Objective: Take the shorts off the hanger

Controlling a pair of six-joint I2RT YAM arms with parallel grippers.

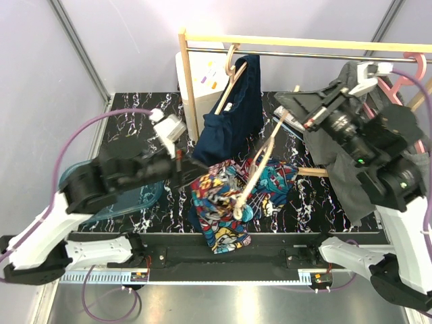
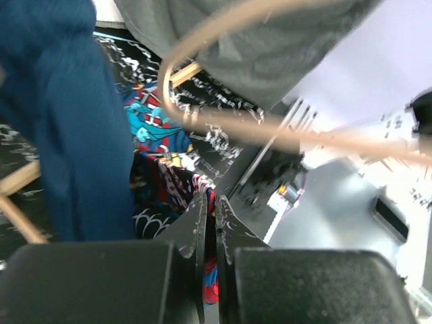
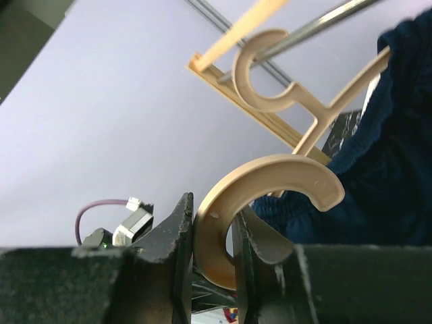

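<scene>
print shorts (image 1: pixel 229 196): bright cartoon cloth bunched on tilted wooden hanger (image 1: pixel 260 169), middle of table (image 1: pixel 135 108) near edge | navy shorts (image 1: pixel 229 128): plain, hanging from rail (image 1: pixel 304 54) | grey shorts (image 1: pixel 337 169): plain, rail's right end | left gripper (image 2: pixel 209 202): pinching print shorts' edge | right gripper (image 3: pixel 212 209): clamped on hanger's hook

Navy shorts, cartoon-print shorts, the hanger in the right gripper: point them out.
navy shorts (image 1: pixel 239 125), top view, hanging cloth's middle.
cartoon-print shorts (image 1: pixel 217 196), top view, printed cloth's middle.
hanger (image 3: pixel 270 167), right wrist view, hook's curve.

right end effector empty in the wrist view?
No, the right end effector is clamped on the hook of a wooden hanger.
</scene>
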